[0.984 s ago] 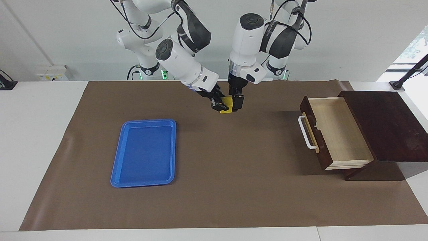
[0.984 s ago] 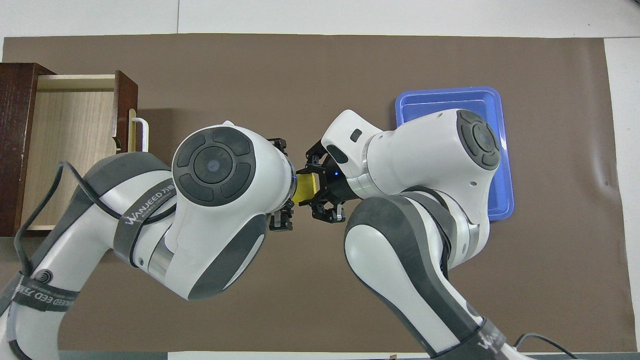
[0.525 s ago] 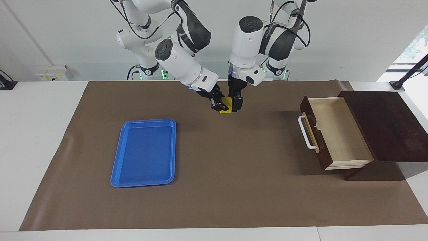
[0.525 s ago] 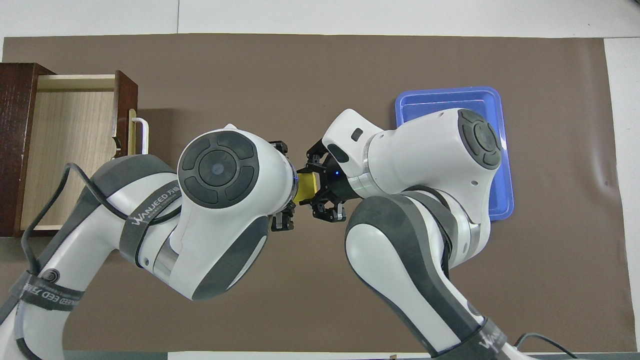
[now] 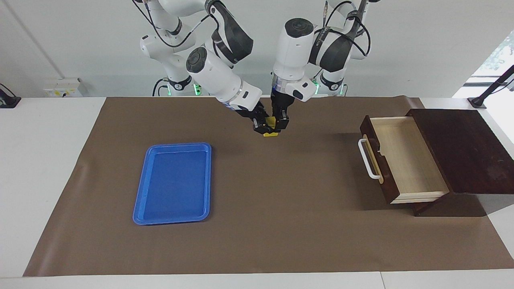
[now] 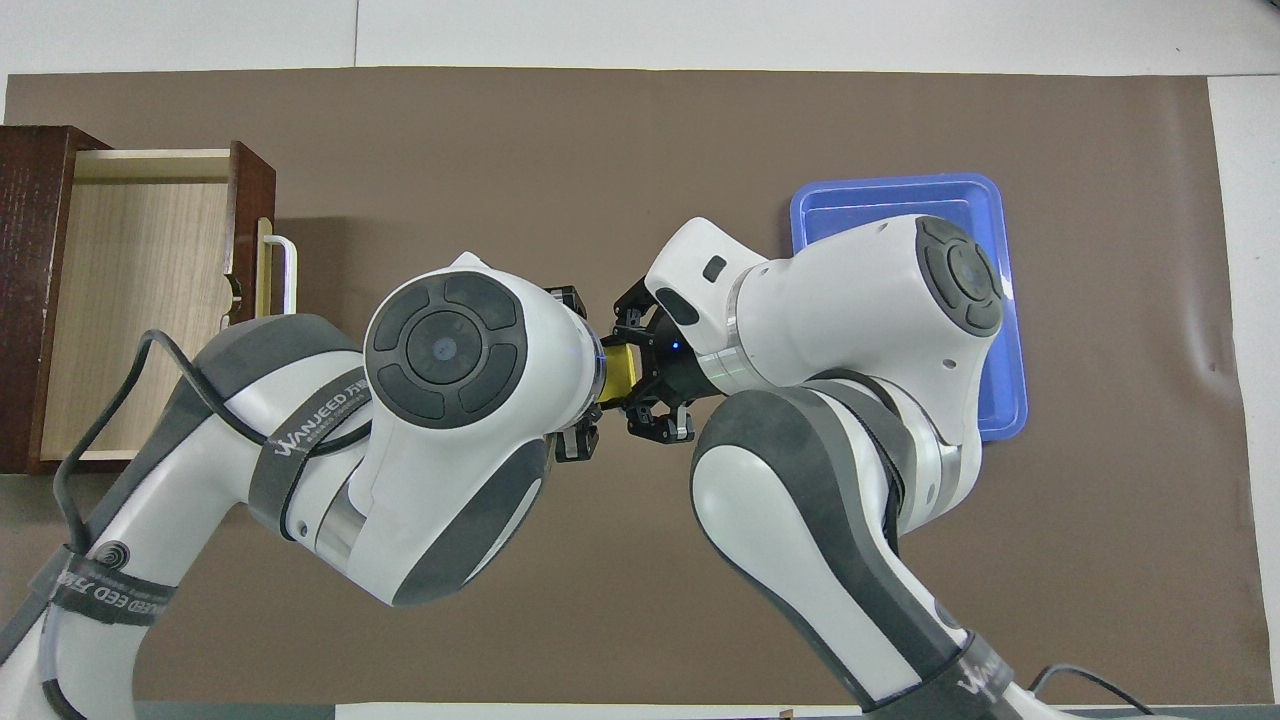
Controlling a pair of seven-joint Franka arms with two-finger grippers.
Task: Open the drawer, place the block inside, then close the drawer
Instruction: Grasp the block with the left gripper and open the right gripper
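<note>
The small yellow block (image 5: 271, 130) (image 6: 620, 372) is gripped from two sides over the brown mat, midway between the arms' ends of the table. My right gripper (image 5: 263, 126) (image 6: 640, 372) is shut on it, coming in at a slant. My left gripper (image 5: 278, 121) points straight down and is shut on the same block. The left wrist covers most of the block in the overhead view. The dark brown drawer (image 5: 405, 160) (image 6: 140, 300) stands pulled open at the left arm's end, its pale wood interior bare, white handle (image 5: 367, 158) facing the middle.
A flat blue tray (image 5: 174, 182) (image 6: 900, 200) lies on the mat toward the right arm's end, with nothing in it. The dark cabinet top (image 5: 461, 148) sits at the mat's edge by the drawer. The brown mat (image 5: 281, 224) covers most of the table.
My left gripper has closed its fingers onto the block that the right gripper holds. The left arm has shifted slightly toward the right gripper. The block has barely moved.
</note>
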